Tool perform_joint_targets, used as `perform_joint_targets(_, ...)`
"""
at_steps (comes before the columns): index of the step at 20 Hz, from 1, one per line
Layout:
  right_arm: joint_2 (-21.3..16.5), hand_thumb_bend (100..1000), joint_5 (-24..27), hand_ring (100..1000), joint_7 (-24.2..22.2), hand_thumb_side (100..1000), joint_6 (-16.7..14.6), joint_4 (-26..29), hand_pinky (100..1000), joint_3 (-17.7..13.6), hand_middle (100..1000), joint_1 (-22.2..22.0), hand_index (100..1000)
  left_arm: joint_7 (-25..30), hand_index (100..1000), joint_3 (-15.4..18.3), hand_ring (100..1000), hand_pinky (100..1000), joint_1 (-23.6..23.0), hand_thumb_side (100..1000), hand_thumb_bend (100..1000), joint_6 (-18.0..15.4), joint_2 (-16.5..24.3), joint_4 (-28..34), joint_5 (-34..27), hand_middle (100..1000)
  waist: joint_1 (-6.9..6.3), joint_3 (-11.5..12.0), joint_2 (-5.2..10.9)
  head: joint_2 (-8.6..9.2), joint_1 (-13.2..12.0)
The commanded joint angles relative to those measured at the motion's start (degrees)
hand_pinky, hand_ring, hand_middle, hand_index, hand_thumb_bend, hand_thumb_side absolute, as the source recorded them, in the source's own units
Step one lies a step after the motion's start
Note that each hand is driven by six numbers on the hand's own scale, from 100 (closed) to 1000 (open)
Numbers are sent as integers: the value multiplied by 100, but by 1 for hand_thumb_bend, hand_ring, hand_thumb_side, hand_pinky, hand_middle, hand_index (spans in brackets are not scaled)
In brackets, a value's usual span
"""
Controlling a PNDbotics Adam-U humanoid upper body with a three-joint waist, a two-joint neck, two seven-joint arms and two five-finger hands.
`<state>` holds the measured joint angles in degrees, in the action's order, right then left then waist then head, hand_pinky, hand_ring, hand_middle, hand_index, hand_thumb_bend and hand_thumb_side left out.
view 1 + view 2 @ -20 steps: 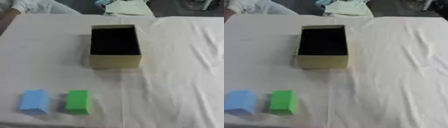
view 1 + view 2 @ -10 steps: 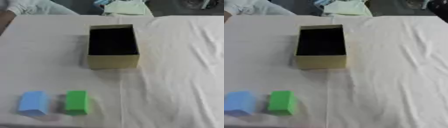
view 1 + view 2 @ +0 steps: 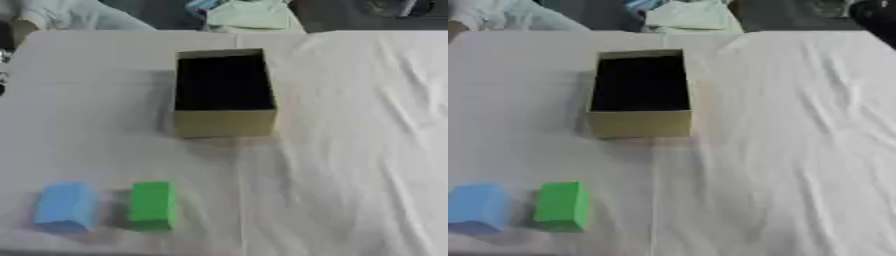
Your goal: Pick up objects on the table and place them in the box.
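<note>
- My left hand barely shows, so I cannot tell if its fingers are apart or together. A small dark shape sits at the left edge of the left eye view; it is part of that hand.
- The blue block (image 3: 64, 206) lies on the table (image 3: 350, 150) near the front left corner. It is the leftmost thing, and its top looks a little slanted, like a small roof.
- The green block (image 3: 151, 205) stands just beside the blue block, on its right, with a narrow gap between them; they do not touch. Its long axis runs from the front edge toward the back edge.
- The box (image 3: 224, 92) is open and looks empty inside, dark to the bottom. It sits toward the back of the table, a little left of the middle, well apart from both blocks. Its long axis also runs front to back, so it lies parallel to the green block.
- From the blocks, the box lies toward the back and a little to the right. Because both blocks are in the front left part, I judge that my left arm is the nearer one for the first pick, and the carry would go away from me and slightly rightward.
- My right hand also shows only in part, at the top right corner of the right eye view, so I cannot tell its state. The right half of the table holds only the wrinkled white cloth (image 3: 798, 165).
</note>
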<state>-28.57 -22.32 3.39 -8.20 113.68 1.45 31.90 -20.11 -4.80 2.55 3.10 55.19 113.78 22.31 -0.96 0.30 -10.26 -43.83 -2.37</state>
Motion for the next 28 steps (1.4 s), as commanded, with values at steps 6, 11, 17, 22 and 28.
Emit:
perform_joint_targets(6, -175, 100, -29, 760, -9, 727, 1, 91, 828, -24, 558, 74, 833, 2628, 924, 170, 731, 740, 57, 840, 242, -314, 594, 82, 224, 784, -18, 39, 85, -29, 45)
perform_joint_targets(11, -180, 100, -36, 760, -2, 727, 9, 91, 828, -24, 558, 49, 833, 3702, 938, 208, 786, 790, 35, 771, 288, -394, 712, 82, -115, 816, -31, 58, 93, -29, 76)
perform_joint_targets(17, -198, 100, -44, 760, 2, 729, 19, 91, 828, -21, 557, 31, 833, 4482, 942, 207, 826, 832, -46, 696, 364, -518, 820, 82, -196, 834, -39, 72, 92, -29, 114)
perform_joint_targets(22, -213, 100, -50, 759, 1, 729, 29, 91, 828, -16, 556, 7, 834, 4975, 948, 213, 869, 882, -188, 694, 431, -756, 890, 82, -155, 860, -53, 113, 103, -29, 156)
perform_joint_targets(28, -224, 100, -58, 759, 1, 729, 36, 91, 828, -13, 556, -15, 833, 5399, 945, 267, 892, 910, -326, 668, 503, -1027, 931, 82, -44, 860, -62, 157, 128, -29, 201)
